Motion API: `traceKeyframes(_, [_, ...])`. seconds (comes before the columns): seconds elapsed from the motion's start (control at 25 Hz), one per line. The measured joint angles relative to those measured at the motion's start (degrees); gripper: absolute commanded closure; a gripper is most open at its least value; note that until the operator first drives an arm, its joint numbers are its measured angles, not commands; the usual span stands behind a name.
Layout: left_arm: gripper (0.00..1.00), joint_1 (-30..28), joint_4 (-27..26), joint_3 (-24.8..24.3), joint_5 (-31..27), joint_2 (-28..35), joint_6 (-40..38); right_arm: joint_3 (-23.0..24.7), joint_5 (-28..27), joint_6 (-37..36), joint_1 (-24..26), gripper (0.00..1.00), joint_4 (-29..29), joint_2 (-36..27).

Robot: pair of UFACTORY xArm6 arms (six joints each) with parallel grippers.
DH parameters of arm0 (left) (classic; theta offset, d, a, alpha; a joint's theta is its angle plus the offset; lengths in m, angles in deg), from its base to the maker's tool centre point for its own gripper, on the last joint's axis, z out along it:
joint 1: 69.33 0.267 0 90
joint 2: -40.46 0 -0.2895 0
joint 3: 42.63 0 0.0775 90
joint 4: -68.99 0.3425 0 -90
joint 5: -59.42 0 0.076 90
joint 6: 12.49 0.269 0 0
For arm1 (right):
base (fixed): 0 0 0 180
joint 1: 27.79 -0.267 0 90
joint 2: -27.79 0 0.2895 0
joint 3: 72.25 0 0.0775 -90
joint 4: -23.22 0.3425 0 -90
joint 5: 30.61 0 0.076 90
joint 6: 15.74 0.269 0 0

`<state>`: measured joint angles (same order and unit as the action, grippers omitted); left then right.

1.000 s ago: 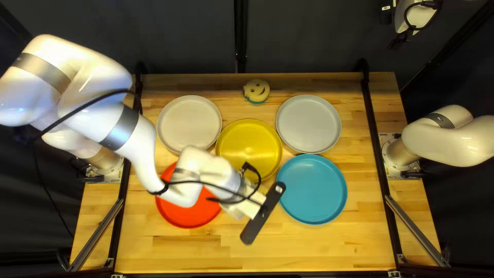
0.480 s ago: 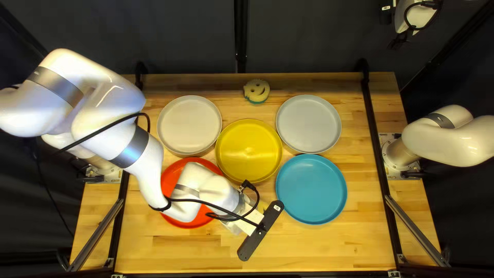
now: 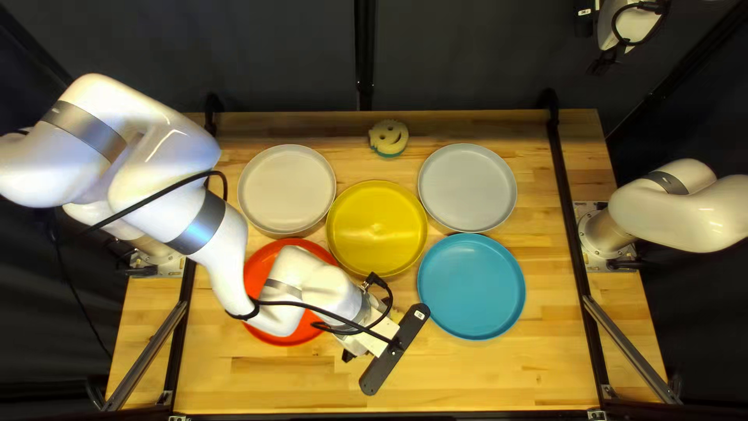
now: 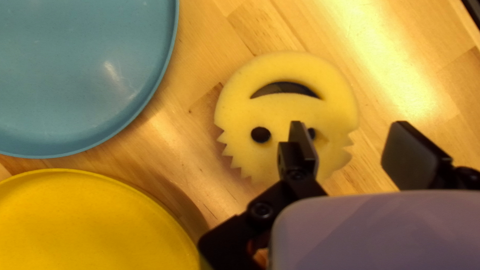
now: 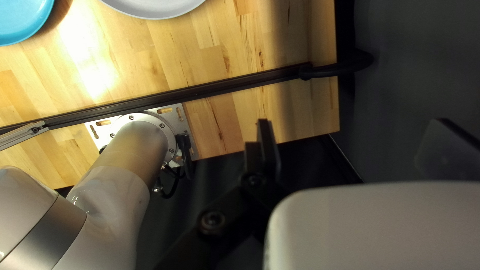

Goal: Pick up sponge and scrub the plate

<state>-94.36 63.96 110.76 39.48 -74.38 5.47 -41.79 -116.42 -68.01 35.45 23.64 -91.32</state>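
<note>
Left hand [image 3: 348, 355] shifted toward table's [image 3: 483, 378] near edge, opened wider.

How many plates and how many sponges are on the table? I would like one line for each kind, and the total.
Plates: 5 (red, yellow, blue, grey, off-white)
Sponges: 2 (one near the far edge of the table, one under the left gripper)
Total: 7

Wooden table [image 3: 483, 374] with five round plates [image 3: 471, 286] and two smiley sponges [image 4: 280, 67]
</note>
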Motion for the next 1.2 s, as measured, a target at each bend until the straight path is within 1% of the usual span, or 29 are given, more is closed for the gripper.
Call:
traceKeyframes(0.16, [0.00, 1.6, 1.4, -3.6, -2.4, 5.3, -1.5, 0.0, 0.0, 0.0, 0.0, 0.00, 0.0, 0.0])
traceKeyframes(0.36, [0.00, 3.4, 4.4, -7.7, -8.5, 13.7, -4.6, 0.0, 0.0, 0.0, 0.0, 0.00, 0.0, 0.0])
traceKeyframes(0.52, [0.00, 6.1, 4.9, -12.8, -12.6, 21.4, -4.3, 0.0, 0.0, 0.0, 0.0, 0.00, 0.0, 0.0])
traceKeyframes(0.64, [0.00, 9.5, 4.4, -17.4, -16.2, 28.5, -1.9, 0.0, 0.0, 0.0, 0.0, 0.00, 0.0, 0.0])
traceKeyframes(0.76, [0.00, 14.2, 3.2, -21.2, -20.8, 35.3, 1.9, 0.0, 0.0, 0.0, 0.0, 0.00, 0.0, 0.0])
traceKeyframes(0.88, [0.00, 18.8, 2.1, -23.8, -25.3, 41.6, 5.5, 0.0, 0.0, 0.0, 0.0, 0.00, 0.0, 0.0])
traceKeyframes(1.08, [0.00, 27.4, 1.4, -25.0, -35.2, 50.9, 11.6, 0.0, 0.0, 0.0, 0.0, 0.00, 0.0, 0.0])
traceKeyframes(1.2, [0.00, 33.0, 1.3, -24.6, -40.1, 54.2, 15.4, 0.0, 0.0, 0.0, 0.0, 0.00, 0.0, 0.0])
